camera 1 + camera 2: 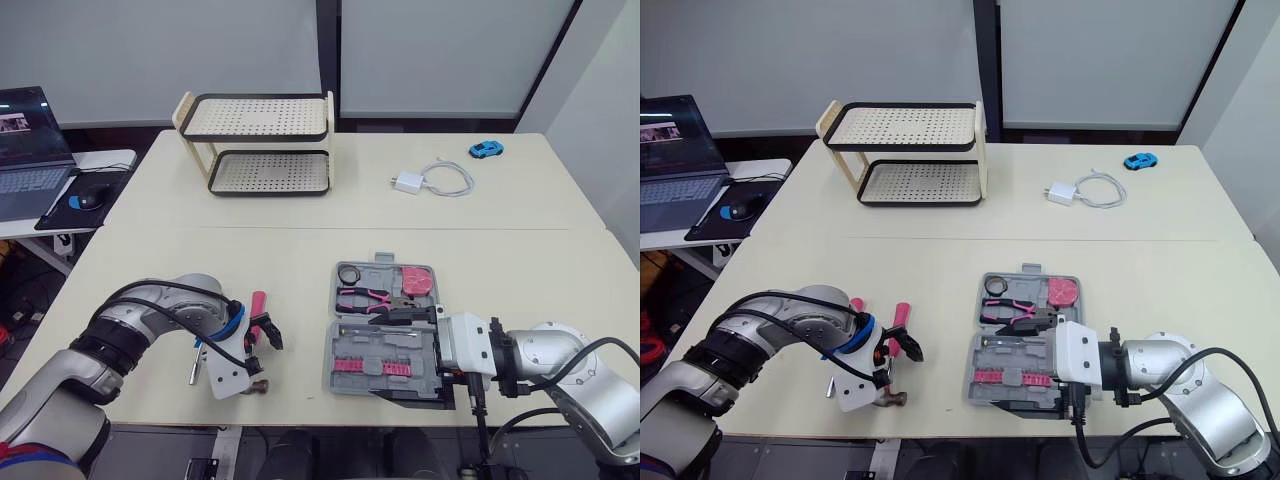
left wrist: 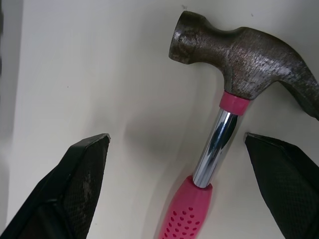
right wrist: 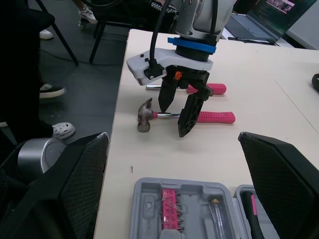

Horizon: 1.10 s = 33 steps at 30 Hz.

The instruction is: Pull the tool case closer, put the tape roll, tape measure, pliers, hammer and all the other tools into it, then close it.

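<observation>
The grey tool case [image 1: 385, 330] lies open near the table's front edge. Its far half holds a black tape roll [image 1: 348, 274], a pink tape measure [image 1: 415, 283] and pink-handled pliers [image 1: 362, 298]. Pink bits [image 1: 362, 365] sit in a row in the near half. My right gripper [image 1: 440, 345] is open at the case's right side, fingers spread wide. To the left lies a pink-handled hammer [image 2: 239, 55]. My left gripper [image 3: 174, 117] is open and straddles its steel shaft just above the table. A pink-handled screwdriver [image 3: 199, 88] lies beside the hammer.
A two-tier perforated rack [image 1: 258, 140] stands at the back left. A white charger with cable [image 1: 410, 182] and a blue toy car [image 1: 486, 149] lie at the back right. A laptop [image 1: 30, 150] and mouse [image 1: 90, 200] sit on a side table to the left.
</observation>
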{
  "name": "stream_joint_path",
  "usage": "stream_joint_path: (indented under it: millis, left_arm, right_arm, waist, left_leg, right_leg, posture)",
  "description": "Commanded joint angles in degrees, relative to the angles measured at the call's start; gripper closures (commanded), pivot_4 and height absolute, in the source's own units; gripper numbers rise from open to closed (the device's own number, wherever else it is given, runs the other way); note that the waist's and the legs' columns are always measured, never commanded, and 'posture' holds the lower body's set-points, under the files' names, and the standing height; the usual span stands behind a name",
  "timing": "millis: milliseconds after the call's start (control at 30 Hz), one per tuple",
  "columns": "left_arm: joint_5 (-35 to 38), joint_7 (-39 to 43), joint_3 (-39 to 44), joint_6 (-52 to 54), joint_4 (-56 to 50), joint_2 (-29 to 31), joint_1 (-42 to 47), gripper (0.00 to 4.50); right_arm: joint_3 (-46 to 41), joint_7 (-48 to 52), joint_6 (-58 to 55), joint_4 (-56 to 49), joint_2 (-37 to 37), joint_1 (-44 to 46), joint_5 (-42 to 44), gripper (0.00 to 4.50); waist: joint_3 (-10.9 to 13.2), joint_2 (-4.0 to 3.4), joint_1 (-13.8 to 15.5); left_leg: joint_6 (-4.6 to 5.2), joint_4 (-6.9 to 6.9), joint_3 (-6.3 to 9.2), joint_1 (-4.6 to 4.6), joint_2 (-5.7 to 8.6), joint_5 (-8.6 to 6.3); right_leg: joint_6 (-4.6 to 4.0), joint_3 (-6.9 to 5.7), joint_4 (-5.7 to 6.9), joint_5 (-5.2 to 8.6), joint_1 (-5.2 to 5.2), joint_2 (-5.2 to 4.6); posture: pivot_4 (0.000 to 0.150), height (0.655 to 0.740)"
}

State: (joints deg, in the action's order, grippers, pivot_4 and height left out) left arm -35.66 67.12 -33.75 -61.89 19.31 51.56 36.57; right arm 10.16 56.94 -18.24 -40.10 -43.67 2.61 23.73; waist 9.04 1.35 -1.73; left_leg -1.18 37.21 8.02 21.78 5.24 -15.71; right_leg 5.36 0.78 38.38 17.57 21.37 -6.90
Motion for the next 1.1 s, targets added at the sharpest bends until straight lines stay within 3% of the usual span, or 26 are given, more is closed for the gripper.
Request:
stream_joint_path:
  millis: [33, 133, 467, 533, 867, 1033, 1100]
  left_arm:
    - [-3.4, -2.0, -1.9, -0.4, -0.4, -0.4, -1.2, 0.18]
    - [-4.1, -2.6, -2.2, -0.2, -0.2, -0.4, -1.1, 0.91]
    - [-4.3, -4.0, -2.3, -0.1, -0.5, -0.9, -0.8, 4.11]
    - [-4.5, -4.6, -2.5, -0.3, -0.3, -1.1, -0.6, 4.48]
    - [-5.6, -7.3, -3.3, -3.6, 2.5, -2.1, 3.3, 4.49]
    - [-1.7, -5.9, -3.7, -4.5, 3.0, -1.5, 6.5, 4.49]
    - [3.3, -2.7, -3.8, -1.7, 1.7, -0.3, 7.2, 4.49]
  right_arm:
    - [-0.3, -0.6, 0.1, -2.3, -0.2, -0.3, 0.0, 0.01]
    - [-0.3, -0.8, 0.0, -2.4, -0.3, -0.2, 0.1, 0.00]
    - [0.4, -1.3, 0.0, -2.3, -0.1, 0.4, -0.4, 0.00]
    - [0.6, -1.3, 0.1, -2.3, 0.0, 0.4, -0.6, 0.00]
    - [1.2, -1.6, 0.2, -2.3, 0.3, 0.6, -1.6, 0.00]
    - [1.2, -1.4, 0.3, -2.2, 0.4, 0.8, -1.6, 0.00]
    - [1.0, -1.4, 0.2, -2.3, 0.4, 1.0, -1.4, 0.00]
  waist:
    - [0.0, -0.02, 0.0]
    - [-0.1, -0.22, 0.0]
    - [-0.1, -0.24, 0.3]
    - [-0.1, -0.24, 0.3]
    - [-0.1, -0.23, 0.4]
    - [0.0, -0.01, 0.3]
    - [0.0, 0.03, 0.2]
  left_leg:
    - [0.01, 0.02, -0.01, -0.02, 0.00, 0.00]
    - [0.01, 0.06, -0.04, -0.06, 0.00, -0.01]
    - [0.02, 0.36, 0.03, 0.02, 0.05, -0.01]
    - [0.02, 0.39, 0.04, 0.02, 0.06, -0.01]
    - [0.02, 0.54, 0.09, 0.07, 0.07, -0.02]
    - [0.02, 0.61, 0.16, 0.15, 0.07, -0.02]
    - [0.02, 0.62, 0.23, 0.17, 0.07, -0.02]
  right_leg:
    - [0.02, 0.01, 0.11, 0.01, 0.00, -0.02]
    - [0.05, 0.04, 0.23, 0.03, 0.00, -0.04]
    - [0.09, 0.02, 0.37, 0.06, -0.01, -0.06]
    - [0.10, 0.01, 0.39, 0.06, -0.02, -0.07]
    - [0.12, -0.02, 0.46, 0.07, -0.03, -0.06]
    - [0.13, -0.05, 0.49, 0.08, 0.01, -0.04]
    - [0.13, -0.08, 0.49, 0.08, 0.02, -0.03]
  posture:
    - [0.150, 0.7400]
    - [0.150, 0.7400]
    - [0.150, 0.7400]
    - [0.150, 0.7400]
    - [0.150, 0.7400]
    - [0.150, 0.7400]
    - [0.150, 0.7400]
